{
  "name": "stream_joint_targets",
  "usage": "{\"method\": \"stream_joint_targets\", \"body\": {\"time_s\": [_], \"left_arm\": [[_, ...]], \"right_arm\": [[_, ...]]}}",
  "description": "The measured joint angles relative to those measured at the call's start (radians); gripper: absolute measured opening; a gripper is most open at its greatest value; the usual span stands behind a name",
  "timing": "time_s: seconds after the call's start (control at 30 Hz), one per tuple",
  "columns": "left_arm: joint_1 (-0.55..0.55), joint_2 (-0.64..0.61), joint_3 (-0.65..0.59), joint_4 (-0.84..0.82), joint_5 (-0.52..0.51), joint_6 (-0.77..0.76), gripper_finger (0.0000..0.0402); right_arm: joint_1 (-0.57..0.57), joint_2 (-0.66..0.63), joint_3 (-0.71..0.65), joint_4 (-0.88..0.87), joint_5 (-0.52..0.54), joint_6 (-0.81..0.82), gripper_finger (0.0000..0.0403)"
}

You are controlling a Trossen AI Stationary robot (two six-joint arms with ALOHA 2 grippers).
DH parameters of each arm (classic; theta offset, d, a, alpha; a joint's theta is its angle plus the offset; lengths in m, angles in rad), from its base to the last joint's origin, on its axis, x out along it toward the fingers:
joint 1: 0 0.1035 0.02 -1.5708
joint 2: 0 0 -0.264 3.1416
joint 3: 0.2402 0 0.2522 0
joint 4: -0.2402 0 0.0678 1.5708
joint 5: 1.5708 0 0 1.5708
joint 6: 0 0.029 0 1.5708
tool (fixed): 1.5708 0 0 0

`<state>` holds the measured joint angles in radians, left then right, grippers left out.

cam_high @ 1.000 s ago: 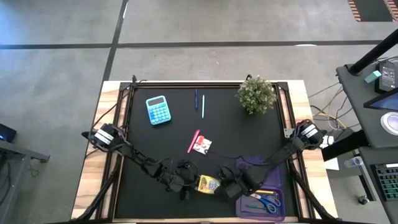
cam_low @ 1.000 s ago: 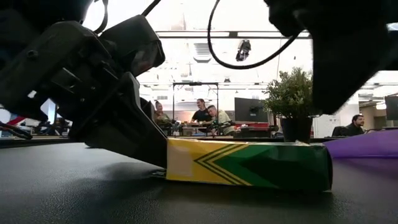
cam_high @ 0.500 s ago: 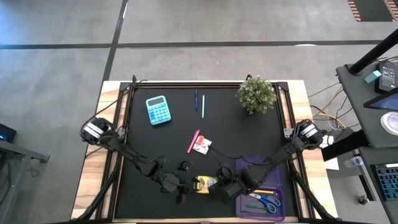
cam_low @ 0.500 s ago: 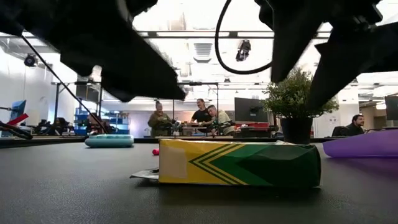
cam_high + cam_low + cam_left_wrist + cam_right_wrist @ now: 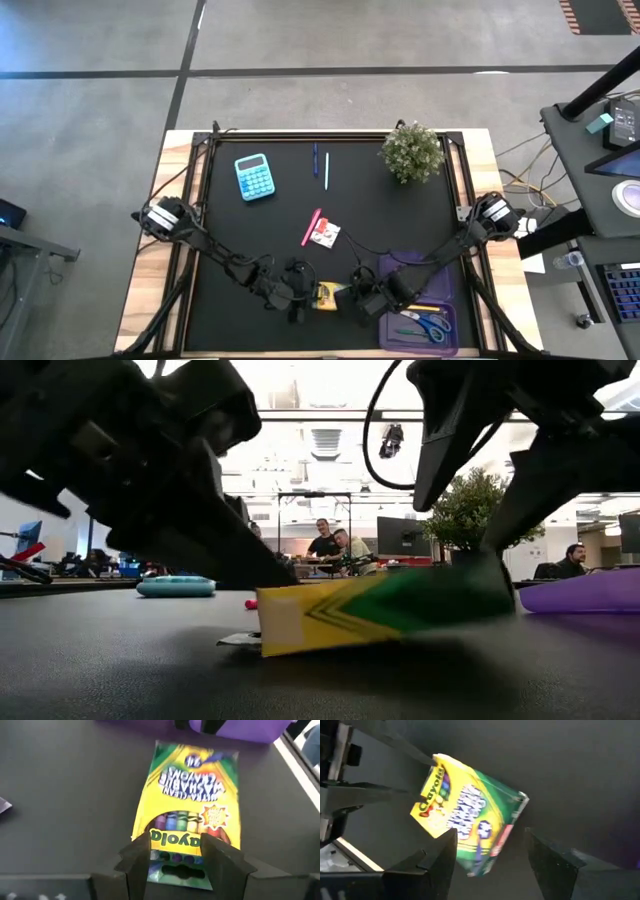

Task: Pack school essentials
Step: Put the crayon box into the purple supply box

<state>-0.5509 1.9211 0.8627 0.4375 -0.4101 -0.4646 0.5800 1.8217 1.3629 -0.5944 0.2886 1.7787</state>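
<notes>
The yellow-and-green cardboard crayon box has changed attitude: half a second ago it lay flat on the black surface, and now, in the low view, its green end is tipped up off the surface while the yellow end rests down. It sits low in the high frame, just right of centre, between the two arms.

The left gripper has come back in from the left and straddles the box's yellow end, its fingers wide and set on either side of that end; whether they press it I cannot tell. The right gripper has spread its fingers wide around the green end, the box tilted between them and apparently not clamped.

The translucent purple plastic case, already holding the blue-handled scissors, lies just right of the box. This reads as a handover or re-grip: the box is not yet packed.
</notes>
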Motion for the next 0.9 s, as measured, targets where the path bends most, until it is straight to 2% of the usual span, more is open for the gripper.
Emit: {"method": "stream_joint_targets", "body": {"time_s": [0.23,0.43,0.73,0.9], "left_arm": [[-0.002,0.000,-0.001,-0.093,0.006,-0.003,0.0160],[-0.002,0.001,-0.005,-0.091,0.006,-0.002,0.0160],[-0.002,0.002,-0.006,-0.096,0.006,-0.001,0.0160],[-0.002,0.003,-0.006,-0.096,0.007,-0.001,0.0160]], "right_arm": [[-0.001,0.000,0.000,0.005,0.006,0.010,0.0246],[-0.015,0.000,-0.022,0.104,0.075,-0.003,0.0259],[-0.038,0.009,-0.087,0.246,0.101,-0.001,0.0260],[-0.045,0.049,-0.088,0.305,0.104,0.002,0.0241]]}}
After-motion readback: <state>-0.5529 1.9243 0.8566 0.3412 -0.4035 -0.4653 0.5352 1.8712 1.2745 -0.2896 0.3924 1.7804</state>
